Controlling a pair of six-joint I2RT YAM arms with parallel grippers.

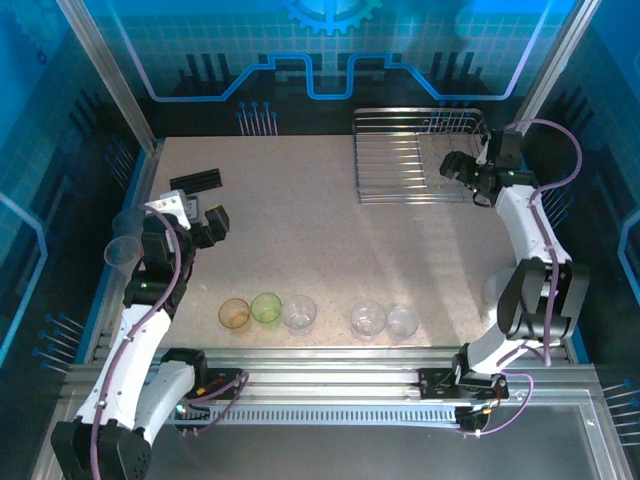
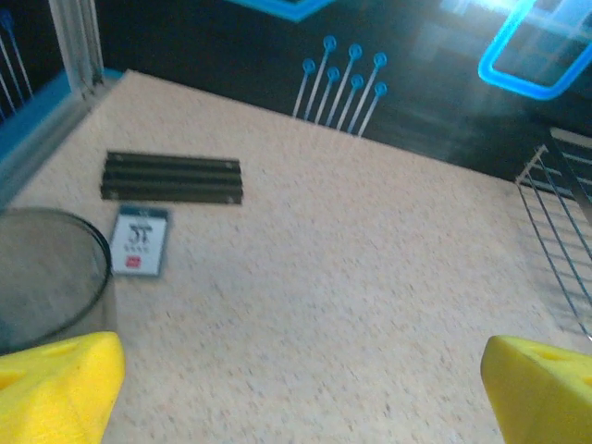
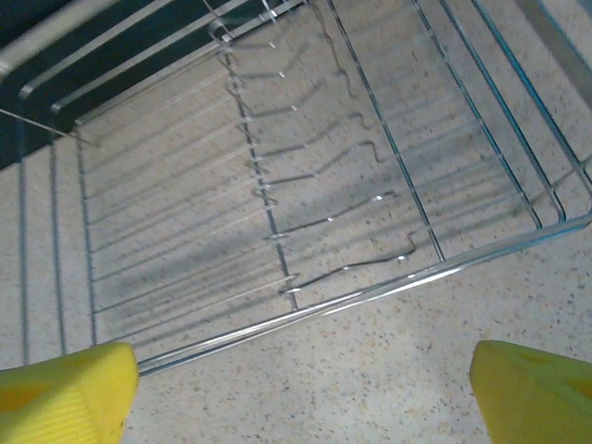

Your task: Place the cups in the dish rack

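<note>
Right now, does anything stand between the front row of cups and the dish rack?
Nothing visible does. Bare table separates the row of cups from the dish rack; the black ridged bar lies well off to the left.

Left arm and right arm: white link shells, black joint housings, a purple cable looped alongside each. Black bases stand at the near edge of the desk. Left end effector and right end effector: yellow wedge-shaped fingers.

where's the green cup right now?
Top view: the green cup stands in the near-edge row, left of centre, between the orange cup and a clear cup.
</note>
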